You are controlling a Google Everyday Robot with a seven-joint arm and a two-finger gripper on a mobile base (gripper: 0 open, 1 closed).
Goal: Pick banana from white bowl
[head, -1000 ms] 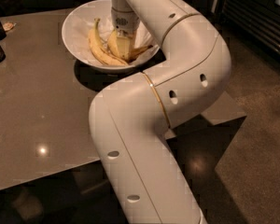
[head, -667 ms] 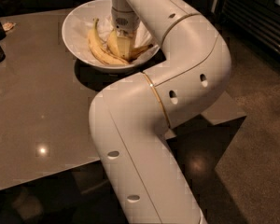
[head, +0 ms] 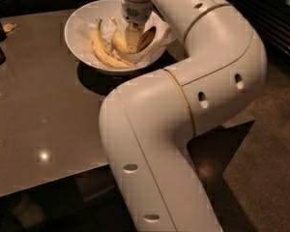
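The banana (head: 119, 41) lies in the white bowl (head: 73, 38), its curved long axis running from the near side toward the far rim and its thin tip pointing away at the far rim. The end effector (head: 132, 38) is down on its right side, and whether it is gripping cannot be told. There are two bananas in all, this one and a longer banana (head: 104, 50) lying just left of it along much the same line, both on one sheet of white paper (head: 163, 35) lining the single bowl, which stands at the far edge of the dark surface (head: 38, 105).
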